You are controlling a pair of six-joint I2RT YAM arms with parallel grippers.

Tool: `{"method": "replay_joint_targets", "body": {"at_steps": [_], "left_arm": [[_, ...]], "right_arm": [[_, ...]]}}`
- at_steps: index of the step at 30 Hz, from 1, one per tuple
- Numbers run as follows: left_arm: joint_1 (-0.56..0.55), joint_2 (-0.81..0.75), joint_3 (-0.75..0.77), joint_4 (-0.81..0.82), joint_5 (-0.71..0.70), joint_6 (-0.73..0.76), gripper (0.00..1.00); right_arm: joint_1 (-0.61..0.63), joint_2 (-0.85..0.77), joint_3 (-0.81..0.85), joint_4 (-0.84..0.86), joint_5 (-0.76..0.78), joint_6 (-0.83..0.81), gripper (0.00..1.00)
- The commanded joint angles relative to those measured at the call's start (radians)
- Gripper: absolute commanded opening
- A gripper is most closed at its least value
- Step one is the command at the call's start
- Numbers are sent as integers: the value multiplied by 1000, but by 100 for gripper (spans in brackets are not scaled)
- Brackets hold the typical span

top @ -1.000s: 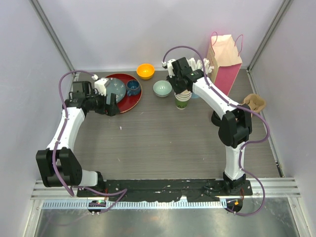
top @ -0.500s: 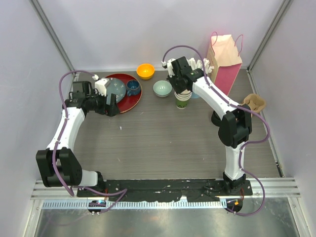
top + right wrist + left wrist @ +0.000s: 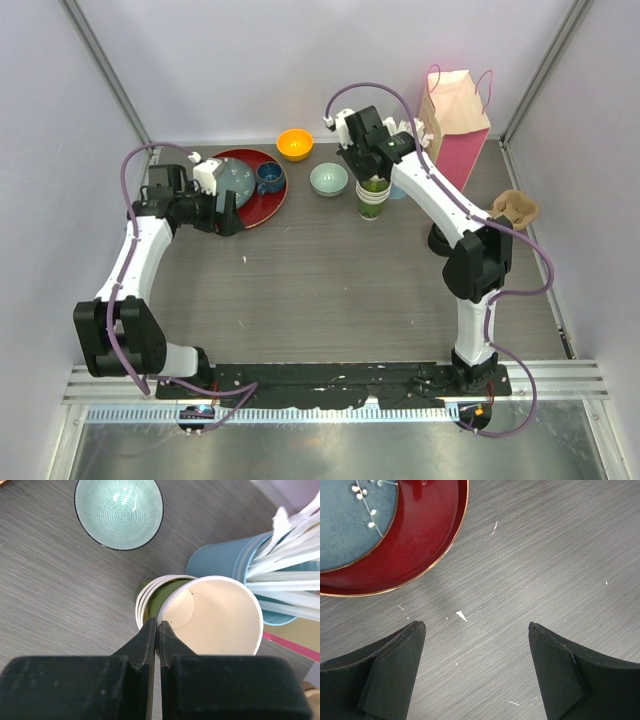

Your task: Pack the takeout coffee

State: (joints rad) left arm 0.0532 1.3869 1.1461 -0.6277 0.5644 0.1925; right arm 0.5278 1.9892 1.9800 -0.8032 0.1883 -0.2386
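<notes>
- The right gripper is at the far side of the worktop; its fingers are pressed together on the near wall of an open paper cup, cream inside, with no lid on it
- That cup leans partly over the stack of nested cups it belongs to; whether its base is clear of the stack cannot be told
- The left gripper hovers over bare worktop just beside the red tray, fingers spread wide and holding nothing
- Risk: the pinch takes only a thin strip of rim, so the paper may buckle or slide out if the cup swings
- Risk: the nested cup below may cling and ride up, then drop and roll
- Risk: the light-blue cup of white sticks stands touching or just beside the held cup; a sideways move could tip it and scatter the sticks
- Risk: a pull off the stack's axis could topple the stack toward the teal bowl
- The pink paper bag stands near, to the right of the stick cup; its narrow mouth could catch a tilted cup
</notes>
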Motion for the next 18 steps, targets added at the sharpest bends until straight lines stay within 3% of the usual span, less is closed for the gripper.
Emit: {"method": "replay_joint_targets", "body": {"at_steps": [1, 7, 10, 14, 18], "left_arm": [[-7, 9, 37, -10, 34, 12, 88], [-6, 17, 50, -20, 5, -2, 88], [-6, 17, 63, -23, -34, -14, 88], [-6, 8, 64, -20, -86, -19, 88], [-1, -9, 58, -12, -142, -18, 88]], "right_arm": [[29, -99, 85, -5, 60, -73, 1], [113, -113, 207, -71, 85, -137, 1], [187, -130, 223, -88, 12, -175, 1], [335, -174, 26, -30, -176, -280, 1], [394, -179, -125, 102, -300, -343, 1]]}}
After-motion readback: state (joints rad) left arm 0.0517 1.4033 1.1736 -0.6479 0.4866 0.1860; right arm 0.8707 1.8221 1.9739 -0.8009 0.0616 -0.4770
